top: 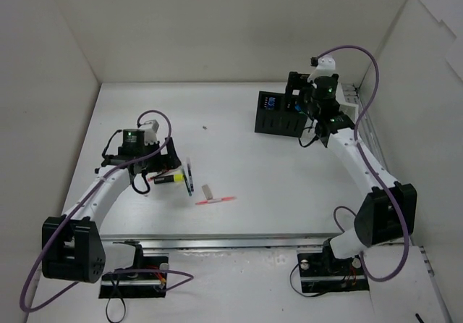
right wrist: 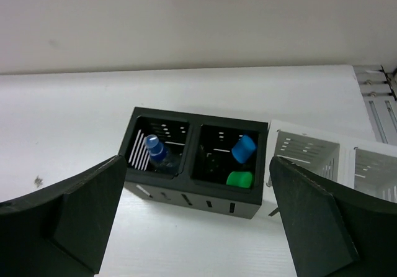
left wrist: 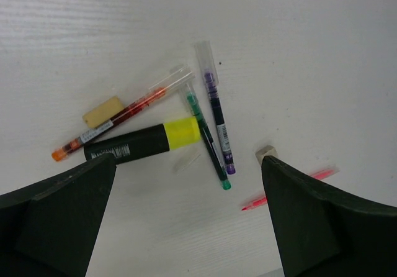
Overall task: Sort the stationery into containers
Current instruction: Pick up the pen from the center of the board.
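My left gripper [left wrist: 189, 162] is open and empty, hovering over a cluster of stationery: a yellow highlighter with a black body [left wrist: 142, 141], an orange-red pen [left wrist: 118, 117], a green pen [left wrist: 205, 137], a purple pen [left wrist: 216, 112] and a pale eraser [left wrist: 103, 110]. A thin red pen [left wrist: 291, 187] and a small beige block [left wrist: 265, 153] lie to the right, partly hidden by my finger. My right gripper [right wrist: 197, 160] is open and empty above the black two-compartment box [right wrist: 186, 199]. A blue-capped bottle [right wrist: 156, 151] stands in its left compartment; blue [right wrist: 244, 148] and green [right wrist: 239, 179] capped items are in its right.
White perforated boxes [right wrist: 304, 153] stand right of the black box, against a metal rail. In the top view the black box [top: 278, 120] is at the back right and the thin red pen [top: 215, 200] near the table's middle. White walls enclose the table.
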